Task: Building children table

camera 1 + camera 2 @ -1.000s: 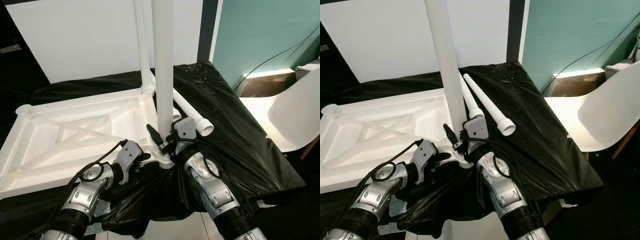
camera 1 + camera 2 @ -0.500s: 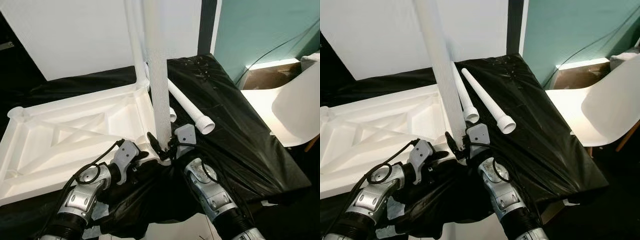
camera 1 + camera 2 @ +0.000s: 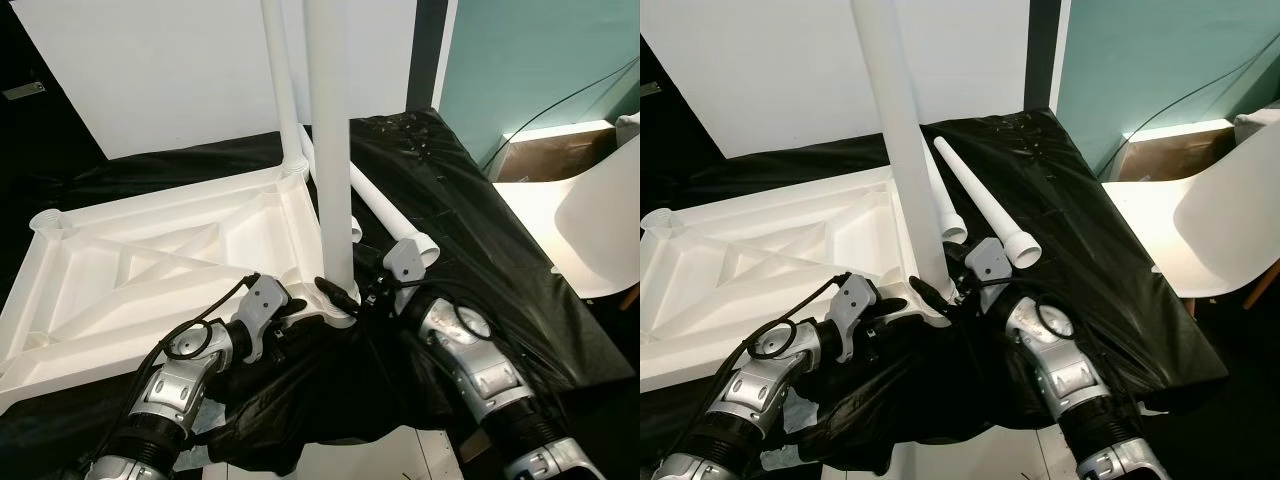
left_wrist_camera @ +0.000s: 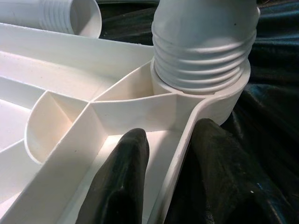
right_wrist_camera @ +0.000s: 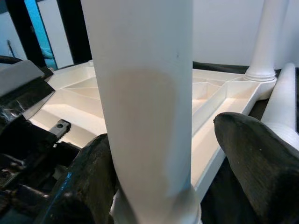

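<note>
A white leg [image 3: 330, 150] is being screwed upright into the near corner socket of the upturned tabletop [image 3: 150, 260]. It is loosely straddled by the right gripper [image 5: 159, 186], while the tabletop rim is pinched by the left gripper [image 4: 166, 177]. Further turning is probably needed, since threads are exposed.

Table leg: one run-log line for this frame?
table leg upright in corner socket | right tool around its base | left tool pinching tabletop rim

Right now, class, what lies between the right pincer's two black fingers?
The upright white table leg stands between the right pincer fingers, seen in the right wrist view, its base in the tabletop's corner socket.
</note>
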You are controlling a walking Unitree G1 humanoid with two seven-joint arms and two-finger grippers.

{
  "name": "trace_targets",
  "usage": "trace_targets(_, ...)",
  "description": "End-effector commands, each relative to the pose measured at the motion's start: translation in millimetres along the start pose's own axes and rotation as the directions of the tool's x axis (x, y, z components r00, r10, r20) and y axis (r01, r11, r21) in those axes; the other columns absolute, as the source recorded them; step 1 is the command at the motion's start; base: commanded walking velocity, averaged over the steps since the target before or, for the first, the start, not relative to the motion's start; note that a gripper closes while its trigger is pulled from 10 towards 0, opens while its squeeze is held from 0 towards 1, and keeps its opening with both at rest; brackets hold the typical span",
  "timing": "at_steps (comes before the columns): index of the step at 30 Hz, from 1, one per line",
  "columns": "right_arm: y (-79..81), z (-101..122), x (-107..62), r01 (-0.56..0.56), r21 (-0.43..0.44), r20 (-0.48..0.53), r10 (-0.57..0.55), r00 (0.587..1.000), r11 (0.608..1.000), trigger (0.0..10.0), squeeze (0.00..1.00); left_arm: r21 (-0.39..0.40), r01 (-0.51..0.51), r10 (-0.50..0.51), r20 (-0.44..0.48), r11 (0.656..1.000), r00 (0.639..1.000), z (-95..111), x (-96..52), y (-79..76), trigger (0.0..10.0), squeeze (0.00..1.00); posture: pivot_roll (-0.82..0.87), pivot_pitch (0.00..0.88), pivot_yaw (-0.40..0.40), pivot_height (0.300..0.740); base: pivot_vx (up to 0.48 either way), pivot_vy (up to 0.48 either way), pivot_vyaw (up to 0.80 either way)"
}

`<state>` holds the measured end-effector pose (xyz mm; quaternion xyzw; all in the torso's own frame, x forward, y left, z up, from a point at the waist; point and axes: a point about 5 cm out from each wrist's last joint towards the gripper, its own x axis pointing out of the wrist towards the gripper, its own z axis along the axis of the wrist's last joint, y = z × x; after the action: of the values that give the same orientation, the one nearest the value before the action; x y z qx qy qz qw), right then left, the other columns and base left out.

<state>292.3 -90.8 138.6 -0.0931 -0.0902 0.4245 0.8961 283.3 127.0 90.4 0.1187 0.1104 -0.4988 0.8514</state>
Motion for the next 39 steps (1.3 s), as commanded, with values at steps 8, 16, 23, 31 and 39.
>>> trace_targets(8, -31.7, -3.8, -10.6, -0.110, -0.056, -0.100, 0.104, 0.990, 0.992, 2.1, 0.00, -0.036, 0.036, -0.038, -0.069, 0.999, 0.997, -15.8, 5.0, -4.9, 10.0, 0.00, -0.07, 0.000, 0.089, 0.740, 0.000, 0.000, 0.00)
trace_targets(16, -37.6, -2.6, 0.2, -0.144, -0.068, -0.109, 0.136, 0.985, 0.987, 10.0, 0.00, -0.033, 0.034, -0.035, -0.062, 0.999, 0.997, -14.5, 6.0, -4.8, 10.0, 0.00, -0.06, 0.000, 0.084, 0.740, 0.000, 0.000, 0.00)
trace_targets(23, -36.2, -3.3, 5.8, -0.168, -0.045, -0.102, 0.163, 0.981, 0.985, 0.0, 0.00, -0.033, 0.024, -0.027, -0.066, 0.999, 0.997, -16.7, 2.4, -4.2, 10.0, 0.00, -0.04, 0.000, 0.078, 0.740, 0.000, 0.000, 0.00)
trace_targets(31, -16.0, -17.1, 5.3, 0.021, 0.075, -0.065, -0.016, 0.998, 0.997, 0.0, 0.00, -0.032, 0.020, -0.022, -0.064, 0.999, 0.998, -16.0, 2.1, -3.1, 10.0, 0.00, -0.03, 0.000, 0.073, 0.740, 0.000, 0.000, 0.00)
trace_targets(39, 10.4, -26.7, -4.7, 0.450, 0.091, -0.037, -0.449, 0.893, 0.888, 0.0, 0.00, -0.026, 0.012, -0.013, -0.070, 1.000, 0.997, -16.3, -1.1, -2.4, 10.0, 0.00, -0.01, 0.000, 0.072, 0.740, 0.000, 0.000, 0.00)
